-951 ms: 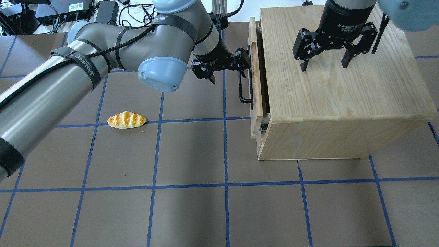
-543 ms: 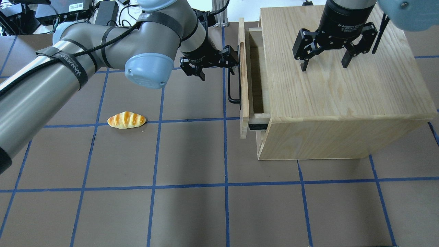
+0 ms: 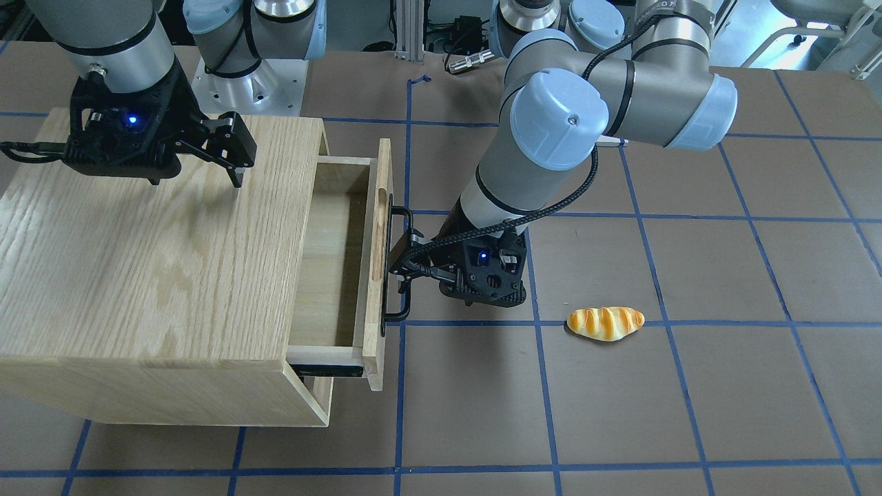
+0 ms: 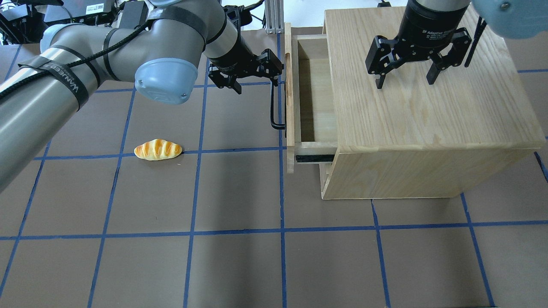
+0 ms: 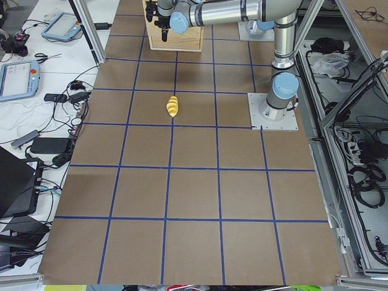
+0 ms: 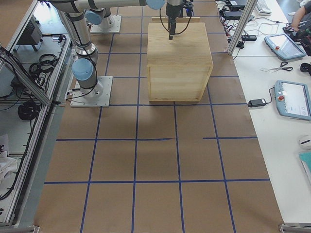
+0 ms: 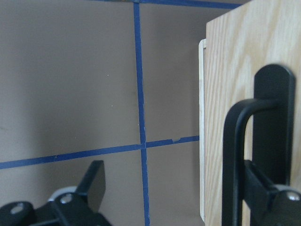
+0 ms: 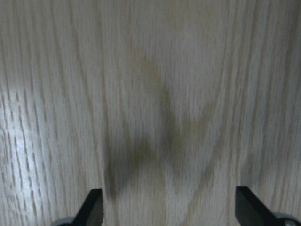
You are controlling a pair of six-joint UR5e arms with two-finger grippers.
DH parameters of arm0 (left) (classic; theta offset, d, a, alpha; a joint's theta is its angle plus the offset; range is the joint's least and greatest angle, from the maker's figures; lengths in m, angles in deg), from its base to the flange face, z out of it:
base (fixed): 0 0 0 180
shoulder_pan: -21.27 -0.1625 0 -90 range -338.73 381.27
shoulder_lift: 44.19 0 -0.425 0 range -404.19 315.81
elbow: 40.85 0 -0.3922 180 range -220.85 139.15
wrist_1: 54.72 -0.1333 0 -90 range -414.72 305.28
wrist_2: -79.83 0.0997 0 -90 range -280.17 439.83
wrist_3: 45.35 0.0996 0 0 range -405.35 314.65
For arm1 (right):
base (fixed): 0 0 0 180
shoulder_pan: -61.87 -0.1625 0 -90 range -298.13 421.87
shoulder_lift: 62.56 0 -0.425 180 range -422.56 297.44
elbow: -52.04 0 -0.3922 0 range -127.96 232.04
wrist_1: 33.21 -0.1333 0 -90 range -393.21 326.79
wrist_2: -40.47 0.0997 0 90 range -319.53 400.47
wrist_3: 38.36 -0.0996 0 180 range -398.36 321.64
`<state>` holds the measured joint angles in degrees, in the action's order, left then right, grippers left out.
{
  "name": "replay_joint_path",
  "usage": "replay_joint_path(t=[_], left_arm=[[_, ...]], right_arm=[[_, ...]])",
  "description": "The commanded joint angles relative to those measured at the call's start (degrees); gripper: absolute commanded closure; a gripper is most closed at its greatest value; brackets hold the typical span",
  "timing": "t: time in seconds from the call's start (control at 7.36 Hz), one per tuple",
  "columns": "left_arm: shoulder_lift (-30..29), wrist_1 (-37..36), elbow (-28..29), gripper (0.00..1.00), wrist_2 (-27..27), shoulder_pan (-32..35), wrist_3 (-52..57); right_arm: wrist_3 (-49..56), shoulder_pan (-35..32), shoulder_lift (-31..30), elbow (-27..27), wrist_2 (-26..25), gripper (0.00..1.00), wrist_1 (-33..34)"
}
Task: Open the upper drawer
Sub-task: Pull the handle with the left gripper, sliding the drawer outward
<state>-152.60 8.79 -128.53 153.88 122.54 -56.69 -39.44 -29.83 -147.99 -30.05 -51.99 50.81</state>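
Note:
The upper drawer [image 4: 317, 98] stands partly pulled out of the oak cabinet [image 4: 428, 107], and its pale inside looks bare. Its front panel [image 3: 377, 227] carries a black bar handle [image 4: 274, 107]. My left gripper [image 4: 257, 83] is open beside the front panel. In the left wrist view one finger [image 7: 265, 190] sits behind the handle [image 7: 235, 155] and the other finger [image 7: 94, 181] is far off to the side. My right gripper [image 4: 405, 83] is open, with its fingertips a little above the cabinet top [image 8: 150, 94].
A toy bread roll [image 4: 157, 149] lies on the brown mat left of the cabinet, apart from both arms; it also shows in the front-facing view [image 3: 605, 322]. The open drawer's slide rail [image 4: 314, 158] sticks out at the cabinet's near corner.
My left gripper has moved left, away from the cabinet, with a finger hooked behind the handle, and the drawer has slid from nearly closed to well out. The right gripper has not moved.

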Motion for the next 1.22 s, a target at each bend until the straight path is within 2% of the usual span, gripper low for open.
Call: replay_joint_path(t=[0.0,1.09], left_arm=[[0.1,0.2,0.0,0.0,0.0,-0.9,0.5],[1.3,2.2,-1.5,0.0,0.1,-4.7,6.9]], right_arm=[[-0.1,-0.1,0.0,-0.1,0.0,0.0,0.0],[-0.1,0.0,0.0,0.0,0.0,0.0,0.0]])
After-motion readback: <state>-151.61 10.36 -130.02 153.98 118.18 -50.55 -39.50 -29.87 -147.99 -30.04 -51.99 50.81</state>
